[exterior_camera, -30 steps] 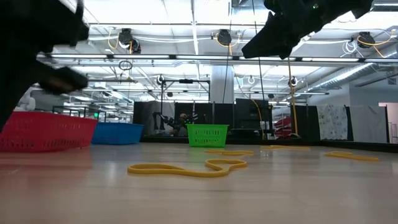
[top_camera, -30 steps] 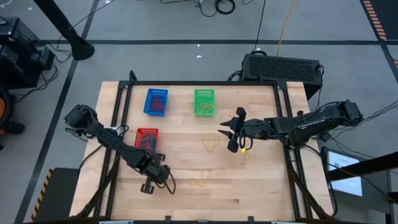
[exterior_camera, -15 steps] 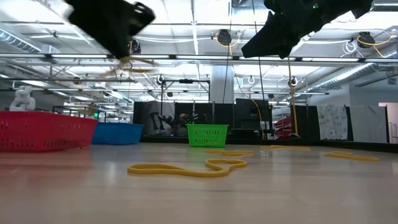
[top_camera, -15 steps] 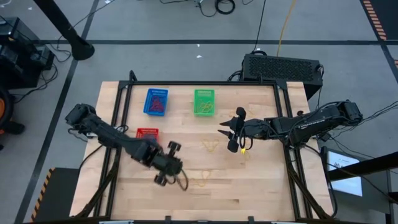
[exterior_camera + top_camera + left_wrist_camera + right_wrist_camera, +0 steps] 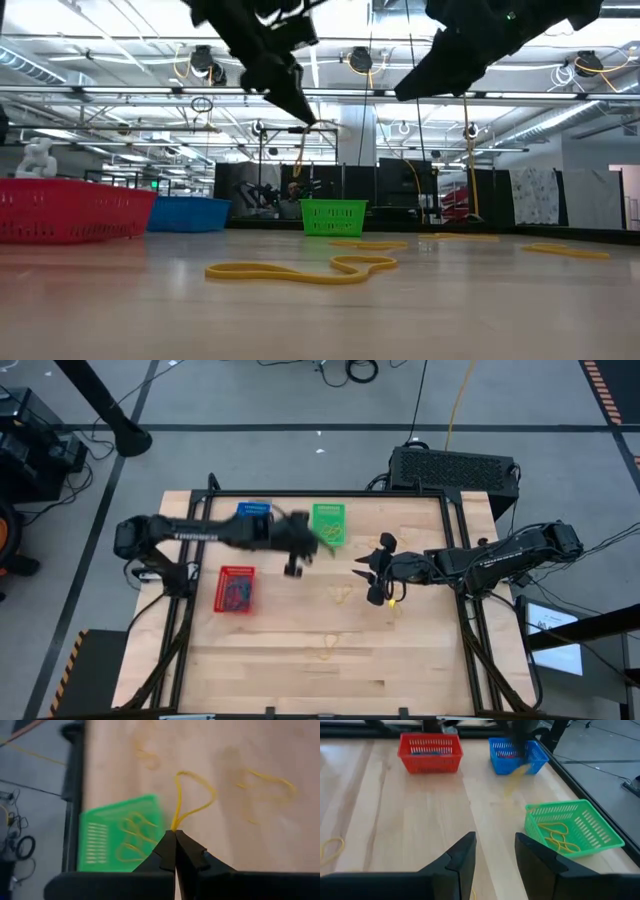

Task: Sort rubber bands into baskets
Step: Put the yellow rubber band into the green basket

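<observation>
Rubber band point(image 5: 192, 802), a thin yellow loop, hangs from the left gripper point(image 5: 174, 836), whose fingers are pinched tight on it. That gripper hovers just beside the green basket point(image 5: 328, 523), on its blue basket point(image 5: 251, 512) side. The green basket already has yellow bands inside; the red basket point(image 5: 236, 588) lies nearer the table's front. More yellow bands point(image 5: 338, 594) lie on the wood in front of the green basket. The right gripper point(image 5: 374, 571) waits near them, fingers spread and empty.

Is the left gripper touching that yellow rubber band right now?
Touching. The left wrist view shows the left gripper shut, with the yellow rubber band pinched between its fingertips.
</observation>
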You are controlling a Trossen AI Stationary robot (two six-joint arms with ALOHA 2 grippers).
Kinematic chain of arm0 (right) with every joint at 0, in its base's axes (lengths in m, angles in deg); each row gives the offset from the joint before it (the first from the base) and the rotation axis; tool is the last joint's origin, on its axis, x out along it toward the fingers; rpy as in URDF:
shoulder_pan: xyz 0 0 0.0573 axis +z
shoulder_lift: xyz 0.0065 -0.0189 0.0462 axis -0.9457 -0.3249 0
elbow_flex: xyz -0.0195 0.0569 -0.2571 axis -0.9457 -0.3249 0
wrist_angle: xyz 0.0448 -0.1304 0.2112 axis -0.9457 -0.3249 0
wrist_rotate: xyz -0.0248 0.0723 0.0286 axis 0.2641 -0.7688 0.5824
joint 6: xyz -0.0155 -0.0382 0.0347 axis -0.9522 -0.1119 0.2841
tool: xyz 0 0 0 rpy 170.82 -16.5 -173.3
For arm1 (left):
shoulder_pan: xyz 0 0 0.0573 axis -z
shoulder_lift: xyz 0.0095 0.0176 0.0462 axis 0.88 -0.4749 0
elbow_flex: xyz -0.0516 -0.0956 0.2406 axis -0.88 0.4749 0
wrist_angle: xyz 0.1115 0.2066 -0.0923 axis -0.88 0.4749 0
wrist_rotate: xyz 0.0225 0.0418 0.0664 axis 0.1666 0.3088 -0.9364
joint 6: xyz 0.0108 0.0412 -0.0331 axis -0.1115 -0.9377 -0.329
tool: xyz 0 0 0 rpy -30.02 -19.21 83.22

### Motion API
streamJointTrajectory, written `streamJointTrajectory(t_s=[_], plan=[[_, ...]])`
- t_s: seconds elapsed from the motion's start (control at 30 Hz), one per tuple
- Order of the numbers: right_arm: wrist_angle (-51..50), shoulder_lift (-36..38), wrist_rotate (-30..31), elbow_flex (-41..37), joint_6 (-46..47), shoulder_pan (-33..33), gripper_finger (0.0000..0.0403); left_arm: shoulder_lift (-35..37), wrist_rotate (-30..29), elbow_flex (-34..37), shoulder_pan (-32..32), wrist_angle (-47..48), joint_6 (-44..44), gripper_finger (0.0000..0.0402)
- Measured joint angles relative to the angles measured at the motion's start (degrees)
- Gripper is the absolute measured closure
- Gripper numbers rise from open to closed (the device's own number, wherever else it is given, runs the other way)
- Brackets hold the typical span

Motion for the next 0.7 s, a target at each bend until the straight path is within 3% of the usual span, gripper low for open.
streamJointTrajectory(t_s=[0.17,0.3,0.5,0.7], plan=[[-1.85,0.0,0.0,0.0,-1.91,-0.24,0.0273,-1.12,8.57,-0.07,-10.23,-8.29,0.82,0.0401],[-2.29,-0.02,0.05,0.0,-3.31,-0.58,0.0273,-4.25,11.15,-0.09,-15.39,-12.72,5.57,0.0401],[-2.47,-0.02,0.09,0.0,-4.37,-1.01,0.0273,-11.14,14.13,-0.02,-17.78,-17.26,10.85,0.0401],[-2.79,-0.02,0.07,0.0,-4.14,-1.19,0.0273,-15.96,12.87,-0.02,-17.74,-19.29,11.34,0.0401]])
